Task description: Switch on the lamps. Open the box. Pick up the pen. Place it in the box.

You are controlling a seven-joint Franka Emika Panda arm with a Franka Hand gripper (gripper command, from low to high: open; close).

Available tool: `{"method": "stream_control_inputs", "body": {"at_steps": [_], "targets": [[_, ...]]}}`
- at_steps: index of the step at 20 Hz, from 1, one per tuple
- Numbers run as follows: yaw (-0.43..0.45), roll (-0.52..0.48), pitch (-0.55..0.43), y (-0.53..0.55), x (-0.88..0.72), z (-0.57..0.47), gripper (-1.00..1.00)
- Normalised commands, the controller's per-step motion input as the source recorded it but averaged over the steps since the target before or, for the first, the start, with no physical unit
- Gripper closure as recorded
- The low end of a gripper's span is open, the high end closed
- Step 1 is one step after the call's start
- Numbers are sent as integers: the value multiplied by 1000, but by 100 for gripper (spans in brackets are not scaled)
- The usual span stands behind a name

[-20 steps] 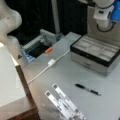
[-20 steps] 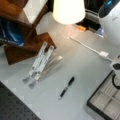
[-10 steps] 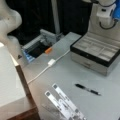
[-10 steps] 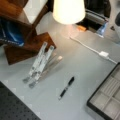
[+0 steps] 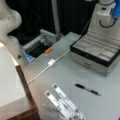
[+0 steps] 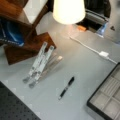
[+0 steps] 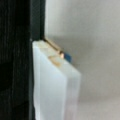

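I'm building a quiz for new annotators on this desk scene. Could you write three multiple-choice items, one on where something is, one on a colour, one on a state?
1. Where does the pen lie?
A. Inside the box
B. On the grey table, in front of the box
C. In the black tray

2. What colour is the cable running across the table?
A. White
B. Red
C. Green

3. In what state is the box?
A. Shut and latched
B. Open, its lid up
C. Tipped on its side

Answers: 1 B, the pen rests on bare table toward a front view's bottom from the box. 2 A, the cable and its small block are white in both front views. 3 B, the pale lined compartments are exposed, with the lid standing behind them.
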Motion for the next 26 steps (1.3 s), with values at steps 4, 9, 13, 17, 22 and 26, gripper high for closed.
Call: {"method": "stream_control_inputs", "body": {"at_steps": [4,9,13,17,22,26], "targets": [[-4,-122,133,-328,5,87,-100],[46,-178,110,-600,111,34,-100],[95,-203,79,-747,227,-11,-100],[152,-258,64,-588,199,0,-100],[242,-403,15,-340,127,-23,-100],[284,-588,-10,-394,106,-119,-100]]}}
